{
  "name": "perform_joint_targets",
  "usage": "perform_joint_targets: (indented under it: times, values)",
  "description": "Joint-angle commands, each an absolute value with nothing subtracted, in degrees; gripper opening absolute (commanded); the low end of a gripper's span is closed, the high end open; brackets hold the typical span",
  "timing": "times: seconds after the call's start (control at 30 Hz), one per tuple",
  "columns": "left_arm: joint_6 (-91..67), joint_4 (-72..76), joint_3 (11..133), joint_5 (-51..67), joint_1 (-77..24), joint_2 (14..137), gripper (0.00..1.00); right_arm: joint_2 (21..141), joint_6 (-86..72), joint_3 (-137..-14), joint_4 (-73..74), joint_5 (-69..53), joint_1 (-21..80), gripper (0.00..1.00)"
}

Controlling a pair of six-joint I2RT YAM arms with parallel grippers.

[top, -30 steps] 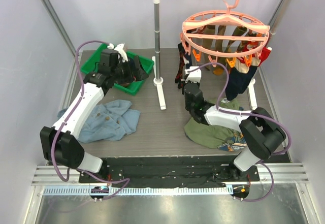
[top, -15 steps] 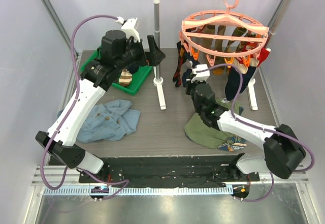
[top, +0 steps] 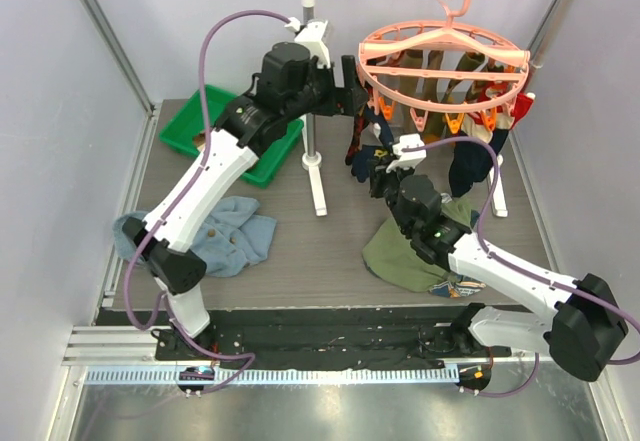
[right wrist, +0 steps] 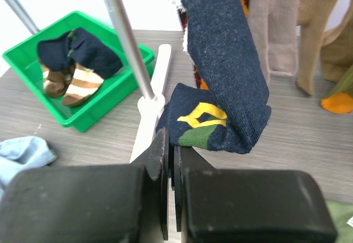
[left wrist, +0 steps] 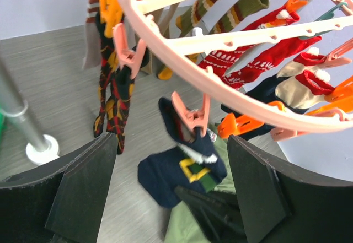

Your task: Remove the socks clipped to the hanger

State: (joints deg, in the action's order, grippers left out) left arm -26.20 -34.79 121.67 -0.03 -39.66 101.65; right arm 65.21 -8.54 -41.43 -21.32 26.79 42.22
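Observation:
The salmon-pink hanger (top: pixel 445 46) hangs by its hook from the rail, with several socks (top: pixel 470 156) clipped to its pegs. A navy sock (right wrist: pixel 220 61) with a yellow and green patch hangs from a pink peg (left wrist: pixel 190 116) at the ring's left side. My right gripper (right wrist: pixel 172 144) is shut on this sock's lower edge and sits below the ring (top: pixel 380 173). My left gripper (left wrist: pixel 174 182) is open at the hanger's left rim (top: pixel 352 91). In the left wrist view that peg and the navy sock (left wrist: pixel 182 168) lie between its fingers. Red patterned and olive striped socks (left wrist: pixel 248 61) hang farther along.
The grey-and-white rail stand (top: pixel 310 81) has a post just left of the hanger. A green bin (right wrist: pixel 88 111) at the back left holds removed socks. A blue denim garment (top: pixel 235 241) lies front left and an olive-green garment (top: pixel 400 256) lies under my right arm.
My left arm has swung right from the green bin to the hanger's left rim. My right gripper has closed on the navy sock's lower edge.

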Motion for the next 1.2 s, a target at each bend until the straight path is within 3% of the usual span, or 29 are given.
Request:
perform_joint_targets:
  times: [0.0,0.47,0.77,1.17]
  values:
    - [-26.98,-33.58,127.00,-2.28,-41.39,103.18,0.84,63.63,-10.89,-41.75,-21.18,25.93,43.24,0.01]
    - [-26.55,-30.59,126.92,-4.49,-41.75,106.96,0.68,64.07,-14.06,-42.36,-20.48,26.19,45.70,0.01]
    - [-25.05,-25.49,122.43,-3.25,-42.19,105.99,0.67,64.78,-14.68,-42.71,-20.39,26.72,46.67,0.01]
    - [-24.35,-26.11,126.65,-3.25,-42.28,109.07,0.47,64.51,-14.85,-42.45,-19.69,26.81,47.11,0.01]
